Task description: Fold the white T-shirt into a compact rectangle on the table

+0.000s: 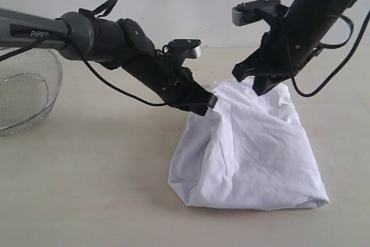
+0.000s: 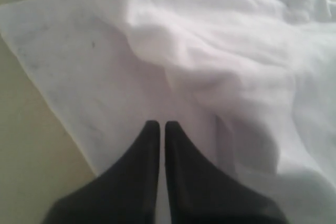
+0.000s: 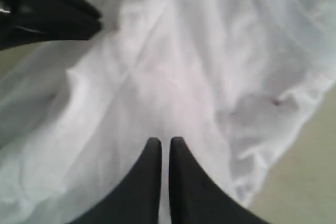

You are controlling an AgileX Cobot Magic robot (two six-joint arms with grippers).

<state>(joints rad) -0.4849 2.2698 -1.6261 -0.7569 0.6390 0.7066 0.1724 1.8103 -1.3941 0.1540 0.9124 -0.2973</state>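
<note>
**Exterior view: fold under way, shirt lying on the table**

Both arms are above the white T-shirt [image 1: 248,154], not gripping it. The left gripper [image 1: 211,99] is above the left side of the cloth, jaws pressed together and empty. The right gripper [image 1: 254,82] is also shut and empty, well above the cloth. The wrist views are showing each pair of fingers closed tight, with fabric lying below them.

The cloth is lying on the table, slack and wrinkled. Its near edge is resting on the table [image 1: 87,201], right of centre. No chest lettering is showing. A wire basket [image 1: 29,91] is standing at the far left, well apart from the work.

Assessment: the near edge is looking rounded, more like a crease than a hem, so one fold may already be in place, though this cannot be confirmed. No compact rectangle is lying on the table yet. The cloth is awaiting flattening.
</note>
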